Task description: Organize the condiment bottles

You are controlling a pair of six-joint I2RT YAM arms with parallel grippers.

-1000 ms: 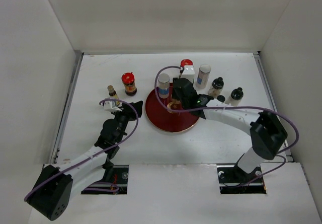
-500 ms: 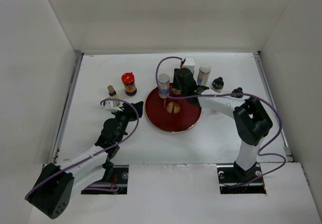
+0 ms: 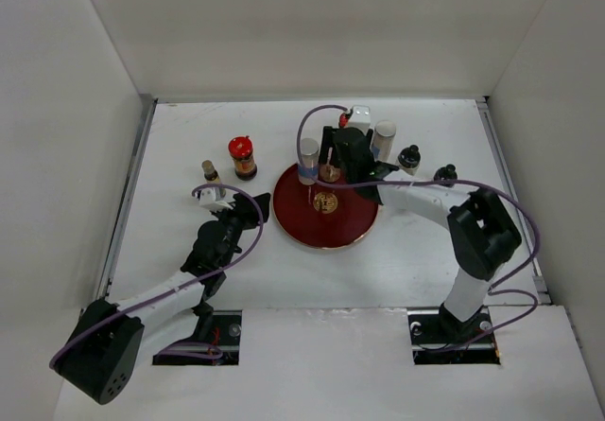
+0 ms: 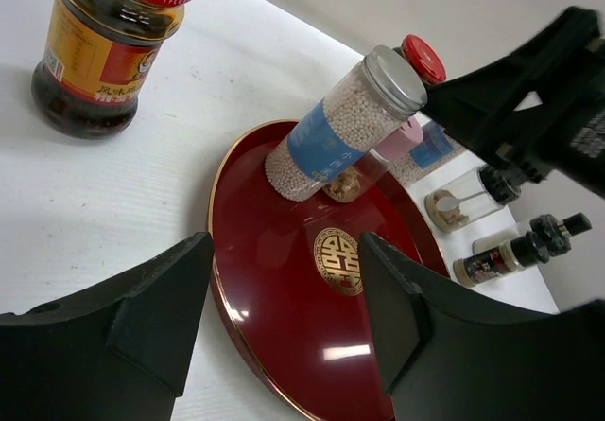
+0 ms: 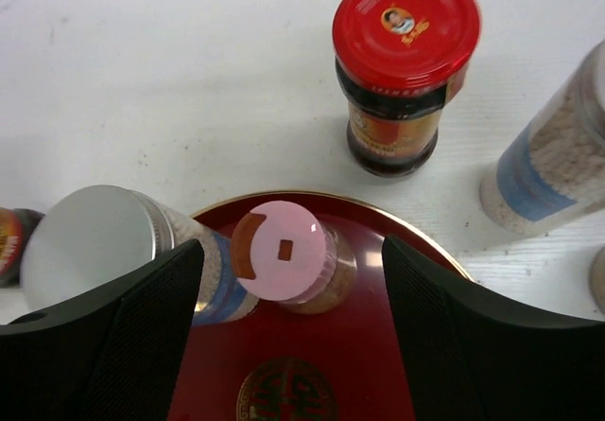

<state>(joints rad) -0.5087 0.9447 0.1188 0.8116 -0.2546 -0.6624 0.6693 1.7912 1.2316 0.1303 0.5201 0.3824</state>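
Lettering is seen chiefly on the red-lidded jar [image 4: 109, 47] at the left of the surface [image 3: 397, 260]: a yellow and red label with Chinese characters is carried on its brown body, and small print runs round the lid's rim, too fine to be read. A second red-lidded jar [image 5: 406, 61], stood just behind the dark red plate [image 3: 317, 227], is marked on its lid with a small portrait badge; its label cannot be read. A gold round emblem with a Chinese-style character is set at the plate's middle. On the plate's far part a silver-capped blue-labelled bottle [image 4: 331, 142], filled with pale grains, and a pink-capped bottle [image 5: 284, 251] are stood close together; no words can be made out on the blue label. The right claw [image 5: 288, 284] is held wide above the pink-capped bottle, which is seen between the fingers [image 5: 113, 345] with a gap at each side. The left claw [image 4: 284, 279] is parted with nothing between its fingers, at the plate's near-left rim. Another blue-labelled cylinder [image 3: 383, 140], a black-capped bottle [image 3: 408, 159] and a further black-capped bottle [image 3: 444, 173] are lined to the right of the plate, and a tiny bottle [image 3: 210, 170] is stood near the left jar.
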